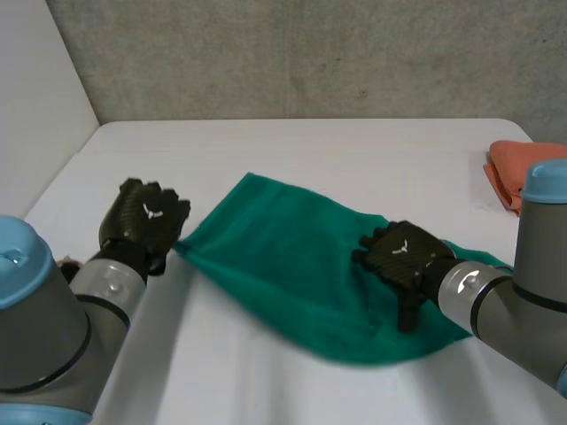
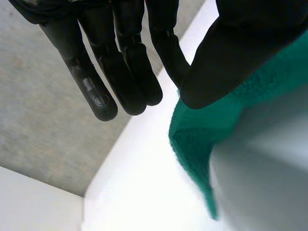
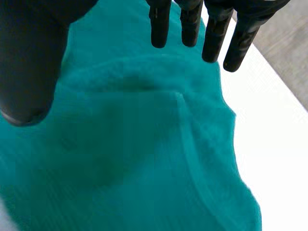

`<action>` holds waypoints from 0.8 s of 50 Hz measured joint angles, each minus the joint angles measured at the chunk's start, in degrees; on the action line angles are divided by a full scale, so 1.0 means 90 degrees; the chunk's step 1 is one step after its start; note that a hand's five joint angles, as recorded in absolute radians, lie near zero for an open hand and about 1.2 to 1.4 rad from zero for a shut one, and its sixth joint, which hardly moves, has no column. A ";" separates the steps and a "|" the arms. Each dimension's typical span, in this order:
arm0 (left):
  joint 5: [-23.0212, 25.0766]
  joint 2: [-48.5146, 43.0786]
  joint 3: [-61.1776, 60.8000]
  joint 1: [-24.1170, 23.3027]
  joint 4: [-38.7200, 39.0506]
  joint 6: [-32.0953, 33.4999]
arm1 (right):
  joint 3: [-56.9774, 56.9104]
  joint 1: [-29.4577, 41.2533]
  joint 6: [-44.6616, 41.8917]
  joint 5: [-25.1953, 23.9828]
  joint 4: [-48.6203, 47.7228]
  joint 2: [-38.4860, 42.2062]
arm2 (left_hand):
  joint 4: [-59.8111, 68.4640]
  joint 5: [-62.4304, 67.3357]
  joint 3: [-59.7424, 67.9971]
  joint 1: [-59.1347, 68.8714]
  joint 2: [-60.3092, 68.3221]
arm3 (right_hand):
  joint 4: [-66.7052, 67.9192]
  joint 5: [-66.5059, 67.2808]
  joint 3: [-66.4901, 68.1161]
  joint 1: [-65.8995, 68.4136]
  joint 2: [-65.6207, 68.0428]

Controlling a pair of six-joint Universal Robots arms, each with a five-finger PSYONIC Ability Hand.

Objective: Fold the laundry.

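Your left hand (image 1: 146, 221), at the left of the frame, pinches the cloth (image 1: 283, 257) by its left corner. In the left wrist view the thumb (image 2: 231, 53) closes on that corner against the nearest finger, and the other fingers (image 2: 130, 72) are straight.

Your right hand (image 1: 403, 255), right of centre, is palm down over the cloth's right half. Its fingers (image 3: 190, 24) are straight and a little spread and hold nothing. You cannot tell whether the palm touches the fabric.

The green cloth lies across the middle of the table (image 1: 354, 146), slanting from upper left to lower right, with its right end passing under your right wrist. An orange cloth (image 1: 512, 173) lies at the right edge, well apart.

Expect the green cloth to be light, soft and limp. It should sag from any single grip and drag along the table, and it looks neither slippery nor fragile. Corners and hems look like the best holds. A grab in the middle, where your right hand is, would likely only bunch it.
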 measured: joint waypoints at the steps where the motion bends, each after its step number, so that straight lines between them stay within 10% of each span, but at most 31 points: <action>1: 0.0000 0.0000 0.0000 0.0000 0.0000 0.0000 | 0.0000 0.0000 0.0000 0.0000 0.0000 0.0000 | 0.0000 0.0000 0.0000 0.0000 0.0000 | 0.0000 0.0000 0.0000 0.0000 0.0000; 15: 0.0016 0.0198 0.0160 0.0234 0.0031 -0.0045 | 0.0492 -0.1584 0.0666 -0.0841 0.0159 -0.1356 | 0.0000 0.0000 0.0000 0.0000 0.0001 | 0.0000 0.0001 -0.0003 0.0000 -0.0001; 25: 0.0056 0.0206 0.0187 0.0538 0.0043 -0.0242 | 0.1299 -0.2887 -0.0531 -0.1749 0.0288 -0.1716 | 0.0001 0.0000 0.0000 0.0000 0.0001 | 0.0001 0.0000 -0.0003 0.0000 -0.0001; 40: 0.0112 0.0193 0.0088 0.0486 0.0011 -0.0513 | -0.0140 -0.1591 -0.0913 -0.2704 0.0330 -0.0007 | 0.0001 -0.0001 0.0000 0.0000 0.0001 | 0.0010 -0.0001 0.0014 0.0001 0.0014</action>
